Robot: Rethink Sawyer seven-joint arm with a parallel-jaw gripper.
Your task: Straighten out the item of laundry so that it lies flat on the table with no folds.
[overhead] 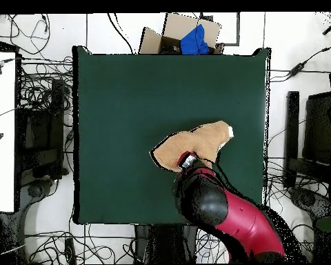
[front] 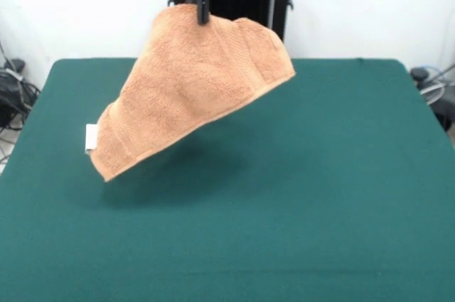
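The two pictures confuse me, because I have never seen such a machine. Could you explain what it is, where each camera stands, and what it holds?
It is a robot arm, red and black. One camera faces it across the green table; the other looks straight down from above. At the arm's end is a gripper, shut on one edge of an orange-tan towel. The towel hangs in the air above the table, draped and folded, with a small white tag at its low corner. Nothing else lies on the table.
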